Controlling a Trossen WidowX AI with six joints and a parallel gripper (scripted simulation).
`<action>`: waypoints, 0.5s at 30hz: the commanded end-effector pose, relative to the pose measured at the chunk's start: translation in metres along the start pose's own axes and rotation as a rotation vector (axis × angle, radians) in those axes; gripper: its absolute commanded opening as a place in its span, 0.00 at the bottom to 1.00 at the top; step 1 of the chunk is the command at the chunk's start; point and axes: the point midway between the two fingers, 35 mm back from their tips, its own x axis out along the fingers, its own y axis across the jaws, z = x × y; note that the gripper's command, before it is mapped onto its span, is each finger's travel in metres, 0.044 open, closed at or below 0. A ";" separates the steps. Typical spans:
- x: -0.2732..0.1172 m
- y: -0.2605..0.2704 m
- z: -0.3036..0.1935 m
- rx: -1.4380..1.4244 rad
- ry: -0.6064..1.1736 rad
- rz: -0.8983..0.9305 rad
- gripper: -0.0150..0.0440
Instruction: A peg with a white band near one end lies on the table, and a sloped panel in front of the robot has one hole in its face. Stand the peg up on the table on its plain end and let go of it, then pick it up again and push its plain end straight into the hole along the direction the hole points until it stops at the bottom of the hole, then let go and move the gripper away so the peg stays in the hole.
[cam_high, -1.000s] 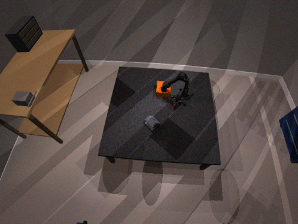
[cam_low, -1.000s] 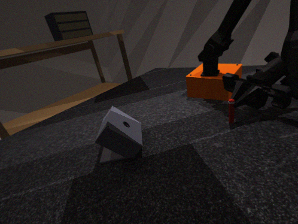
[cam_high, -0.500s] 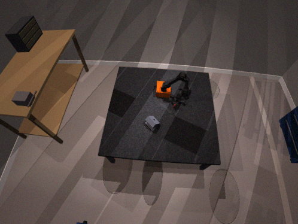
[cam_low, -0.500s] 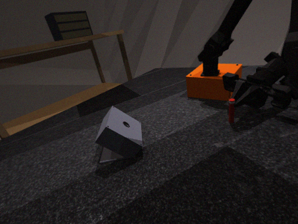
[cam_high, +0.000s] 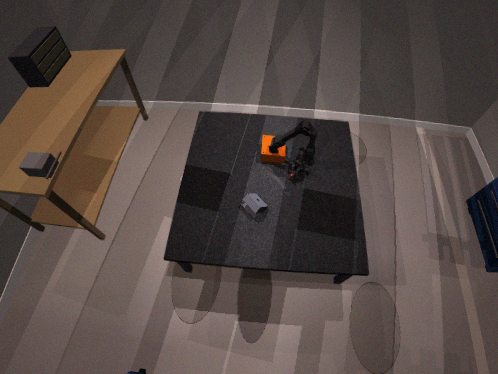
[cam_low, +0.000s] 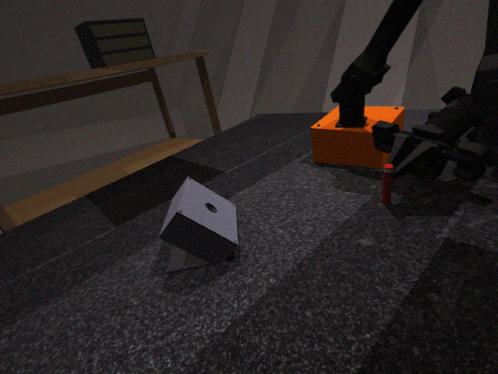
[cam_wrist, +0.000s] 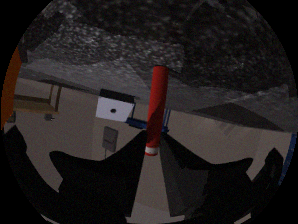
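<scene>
Our end effector (cam_high: 296, 176) (cam_low: 393, 159) (cam_wrist: 153, 135) grips the red peg (cam_high: 292, 175) (cam_low: 387, 185) (cam_wrist: 158, 102) near its banded end, its long axis upright at the worktop (cam_high: 265, 240) (cam_low: 280, 300) (cam_wrist: 210, 55), plain end down, white band up, while the exterior and wrist views show the panel's (cam_high: 255, 202) (cam_low: 205, 212) (cam_wrist: 115, 106) hole clearly and the top view only faintly.

Wooden bench (cam_high: 75, 97) (cam_low: 175, 60), blue cabinet (cam_high: 487, 225).

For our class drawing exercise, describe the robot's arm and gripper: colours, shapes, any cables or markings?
The arm is black, with chunky joints and slimmer links. The gripper has dark, tapering fingers. I can make out no cables or markings.
</scene>
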 end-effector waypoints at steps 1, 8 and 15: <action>-0.001 0.001 0.001 0.000 0.000 0.000 0.34; -0.001 0.001 0.001 -0.006 0.003 -0.003 0.34; -0.002 0.001 0.002 -0.012 0.006 -0.007 0.34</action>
